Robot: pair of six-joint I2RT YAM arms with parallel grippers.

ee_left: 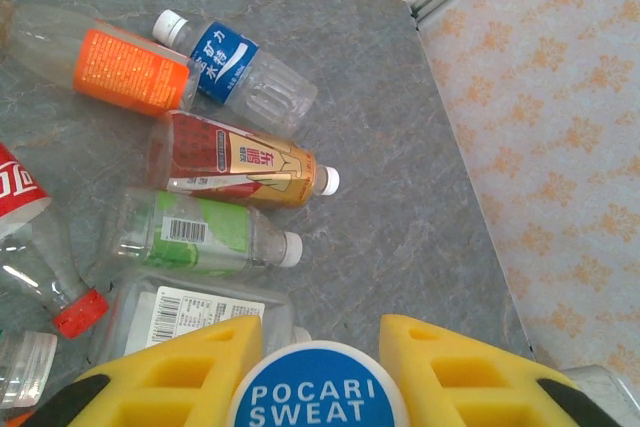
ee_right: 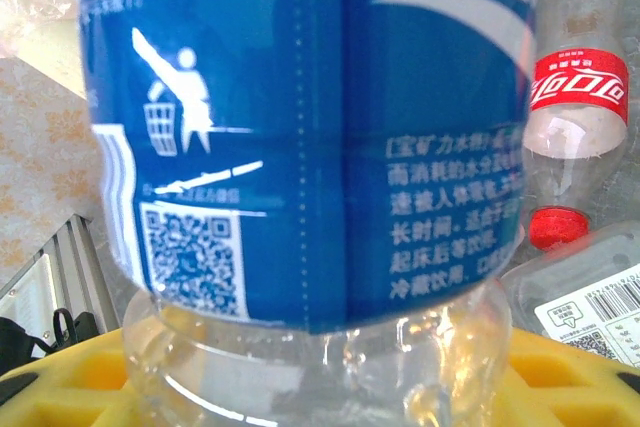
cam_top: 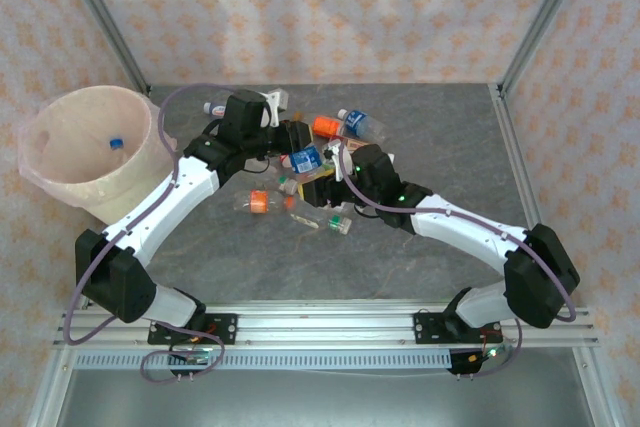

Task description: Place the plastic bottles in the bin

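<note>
A clear bottle with a blue label [cam_top: 306, 158] hangs between both grippers above the pile of plastic bottles. My left gripper [cam_top: 292, 137] [ee_left: 320, 347] is shut on its blue cap [ee_left: 318, 392]. My right gripper [cam_top: 318, 185] [ee_right: 320, 377] is opening round its clear base, and the blue label [ee_right: 300, 127] rises close in front of that camera. Loose bottles lie on the table: an orange-labelled one [ee_left: 125, 69], a blue-labelled one [ee_left: 235, 67], a red-and-gold one [ee_left: 235, 162], a green-labelled one [ee_left: 195, 232] and a red-labelled one [ee_right: 575, 107]. The bin [cam_top: 125, 192] stands at the far left.
Inside the bin lies one bottle with a blue cap [cam_top: 115, 143]. More bottles lie near the right arm, one with an orange label [cam_top: 258, 202] and one with a green cap [cam_top: 340, 224]. Patterned walls with metal posts [cam_top: 530, 27] close in the grey table [cam_top: 440, 137].
</note>
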